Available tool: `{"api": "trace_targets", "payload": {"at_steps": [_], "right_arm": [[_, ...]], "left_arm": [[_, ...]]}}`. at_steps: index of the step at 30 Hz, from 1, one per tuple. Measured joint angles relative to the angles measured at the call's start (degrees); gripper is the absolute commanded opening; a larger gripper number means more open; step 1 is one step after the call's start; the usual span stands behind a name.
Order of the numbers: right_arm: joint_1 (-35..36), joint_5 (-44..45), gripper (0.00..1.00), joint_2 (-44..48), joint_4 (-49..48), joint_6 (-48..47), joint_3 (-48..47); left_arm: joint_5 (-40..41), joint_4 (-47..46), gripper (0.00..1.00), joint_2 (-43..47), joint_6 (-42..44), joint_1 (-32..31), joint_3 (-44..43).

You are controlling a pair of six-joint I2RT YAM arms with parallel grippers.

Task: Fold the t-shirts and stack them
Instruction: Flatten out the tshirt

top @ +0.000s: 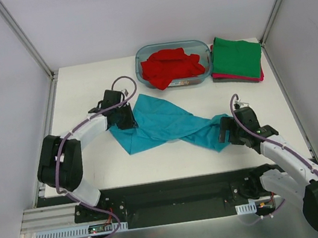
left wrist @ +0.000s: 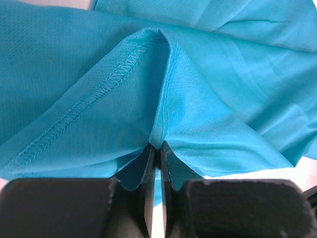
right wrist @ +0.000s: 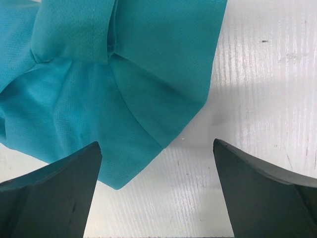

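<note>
The teal t-shirt (top: 166, 124) lies crumpled on the bench (top: 80, 83), nearward of the tub (top: 195, 79); it is limp, light cloth, likely to sag and bunch, so best taken at hems and corners; left jaws are clenched on its stitched hem; right jaws gape, released, at its other end; four shirts: teal, red (top: 169, 65) inside the tub, green (top: 237, 57) on magenta (top: 237, 76) beside it; one tub.

- A teal-blue knit cloth t-shirt (top: 163, 124) lies unfolded and rumpled, twisted into a long slanting band across the middle of the white table (top: 82, 95). Its stitched hem is drawn up into a peaked crease.
- A red cloth t-shirt (top: 170, 66) sits crumpled in the clear blue-tinted tub (top: 138, 69) at the back.
- A green cloth t-shirt (top: 237, 56) is folded flat at the back right.
- A magenta cloth t-shirt (top: 234, 77) lies folded under the green one, only its edges showing.
</note>
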State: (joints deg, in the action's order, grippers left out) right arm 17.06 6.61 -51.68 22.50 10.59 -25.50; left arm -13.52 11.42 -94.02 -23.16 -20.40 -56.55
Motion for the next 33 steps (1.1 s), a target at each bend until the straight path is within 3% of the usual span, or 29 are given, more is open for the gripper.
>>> {"api": "trace_targets", "payload": {"at_steps": [3,21,26,28,30,33], "right_arm": [[0.0,0.0,0.97,0.0,0.0,0.0,0.0],[0.0,2.7,0.96,4.3,3.7,4.5,-0.3],[-0.4,2.9,0.99,6.1,3.2,7.5,-1.7],[-0.4,1.4,0.99,5.3,1.2,8.3,-2.5],[-0.4,-1.3,0.97,2.8,-1.9,8.6,-3.7],[-0.1,-5.3,0.96,-4.7,-5.3,8.7,-7.0]], "left_arm": [[0.0,0.6,0.00,2.8,-0.3,0.0,1.0],[0.3,12.8,0.00,36.3,-10.7,0.0,20.5],[1.0,16.4,0.00,38.5,-12.7,0.0,23.4],[1.3,17.1,0.09,38.3,-13.3,0.0,23.6],[1.7,17.2,0.28,38.0,-13.5,0.0,23.6],[2.0,17.2,0.41,37.8,-13.9,0.0,23.6]]}}
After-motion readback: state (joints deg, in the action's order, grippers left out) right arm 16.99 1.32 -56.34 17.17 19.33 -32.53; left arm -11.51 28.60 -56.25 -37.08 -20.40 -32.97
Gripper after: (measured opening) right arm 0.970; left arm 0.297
